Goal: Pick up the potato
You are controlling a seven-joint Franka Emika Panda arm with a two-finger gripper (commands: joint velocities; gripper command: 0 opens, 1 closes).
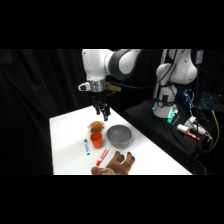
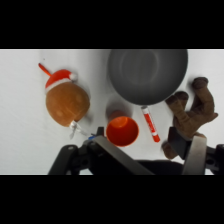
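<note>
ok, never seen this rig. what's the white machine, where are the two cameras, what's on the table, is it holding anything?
The white machine is a Franka Panda robot arm; its gripper hangs over the white table. The side view comes from a fixed camera beside the table. The wrist view comes from a camera on the arm, looking down past the gripper's black linkage.

On the table: a tan-brown potato with something red at its top, an orange cup, a grey bowl, a red marker, a brown plush toy and a blue marker.

Nothing appears to be held; the potato lies on the table below the gripper.
</note>
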